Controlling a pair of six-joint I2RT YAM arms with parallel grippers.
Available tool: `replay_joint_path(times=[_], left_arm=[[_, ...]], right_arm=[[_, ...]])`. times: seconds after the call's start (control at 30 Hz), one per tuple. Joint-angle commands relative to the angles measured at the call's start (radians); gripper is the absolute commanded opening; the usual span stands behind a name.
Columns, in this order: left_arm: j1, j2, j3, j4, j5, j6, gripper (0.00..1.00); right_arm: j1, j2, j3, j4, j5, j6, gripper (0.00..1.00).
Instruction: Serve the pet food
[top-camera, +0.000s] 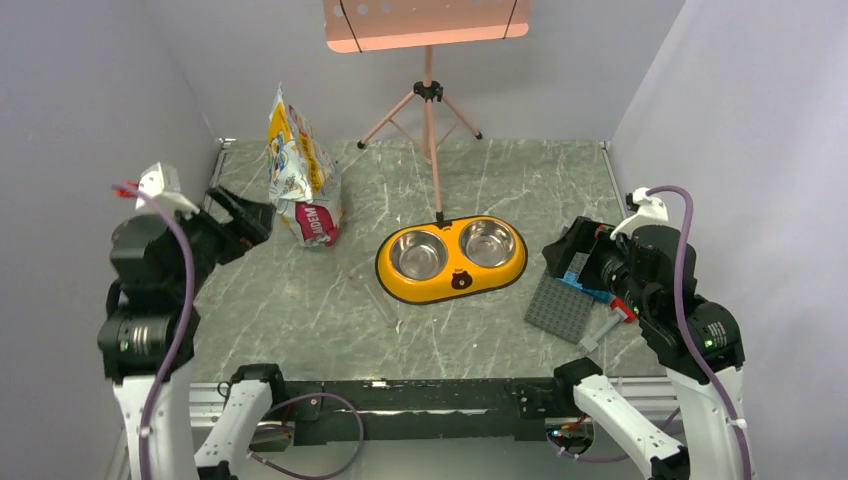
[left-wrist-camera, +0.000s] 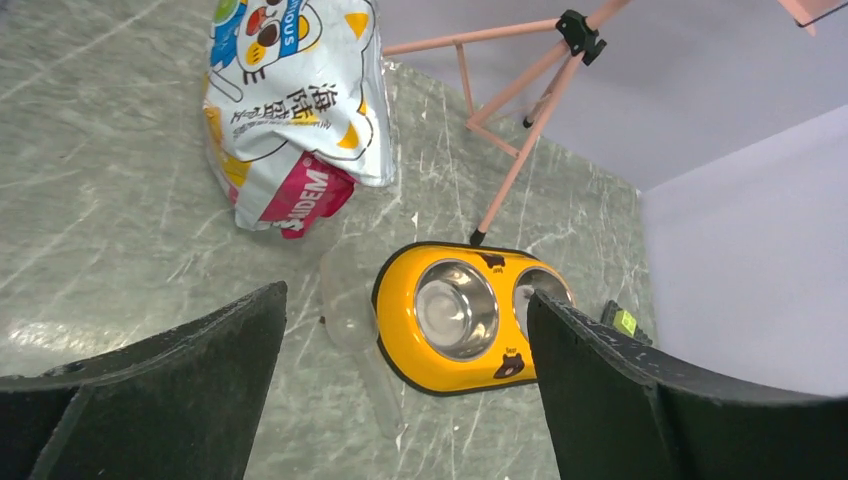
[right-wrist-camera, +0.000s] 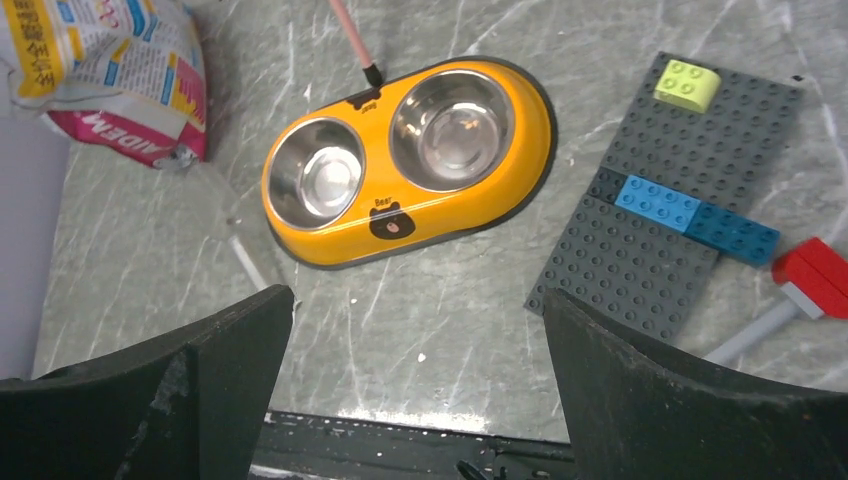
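From the top view, the bag of pet food (top-camera: 303, 180) stands upright at the far left of the bench (top-camera: 300, 320). Its long axis runs up and down, and its magenta band sits at the base. My left jaws point at it from the left, near it but not touching, spread wide with nothing between them. My right jaws hang across the bench over the grey brick plate (top-camera: 560, 305), also released and empty. They are well apart from the bag, with the yellow feeder (top-camera: 400, 285) in between. I judge the left arm (top-camera: 150, 260) the nearer one for the pickup.

In the left wrist view, the bag (left-wrist-camera: 295, 110) lies ahead and somewhat left of the gap between my jaws. Its top is cut off by the frame edge, so I cannot tell whether it is opened. No kibble shows anywhere. A clear plastic thing (left-wrist-camera: 345, 300) lies just beside the feeder (left-wrist-camera: 400, 345), on the bag's side. It may be a scoop, but it is too faint to say.

In the right wrist view, the feeder (right-wrist-camera: 450, 215) sits straight ahead with both steel bowls bare. The bag (right-wrist-camera: 105, 75) is clipped in the top-left corner, off to the left of these jaws.
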Motion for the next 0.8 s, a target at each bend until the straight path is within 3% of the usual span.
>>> replay_joint_path(times=[0.0, 0.13, 0.23, 0.37, 0.63, 0.77], left_arm=[[-0.002, 0.137, -0.01, 0.139, 0.074, -0.067, 0.92], [-0.002, 0.312, 0.04, 0.203, 0.082, -0.063, 0.81], [-0.002, 0.445, 0.11, 0.197, 0.011, -0.053, 0.8], [-0.003, 0.605, 0.171, 0.259, 0.028, -0.035, 0.78], [-0.037, 0.852, 0.302, 0.251, -0.056, 0.034, 0.67], [-0.148, 0.956, 0.427, 0.185, -0.209, 0.126, 0.64]], right_arm=[[-0.001, 0.0, -0.018, 0.1, -0.115, -0.053, 1.0], [-0.001, 0.024, -0.036, 0.133, -0.302, -0.127, 1.0], [-0.001, 0.049, -0.07, 0.158, -0.398, -0.152, 1.0], [-0.001, 0.08, -0.09, 0.184, -0.486, -0.166, 1.0], [0.001, 0.158, -0.096, 0.166, -0.512, -0.219, 1.0], [0.0, 0.191, -0.094, 0.168, -0.491, -0.211, 1.0]])
